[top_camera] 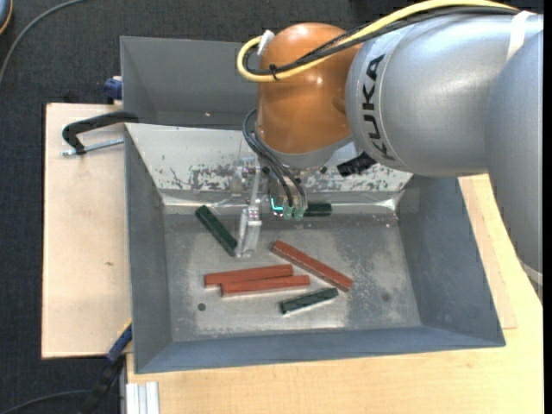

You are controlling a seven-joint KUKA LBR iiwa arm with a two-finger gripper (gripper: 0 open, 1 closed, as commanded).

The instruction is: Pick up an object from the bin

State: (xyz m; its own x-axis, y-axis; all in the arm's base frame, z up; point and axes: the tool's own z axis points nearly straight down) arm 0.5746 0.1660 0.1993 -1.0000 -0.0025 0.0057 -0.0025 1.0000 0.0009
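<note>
gripper | set just beside green stick, back left | open or closed: cannot be told | stick judged light, stiff | best taken mid-length

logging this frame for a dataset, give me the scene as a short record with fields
container: grey metal bin
end effector: low over the back middle of the bin floor
nearest thing: dark green flat stick, slanted, just left of the end effector
second green stick: by the back wall
third green stick: near the front
red-brown flat sticks: pair side by side, one diagonal
held thing: cannot tell
</note>
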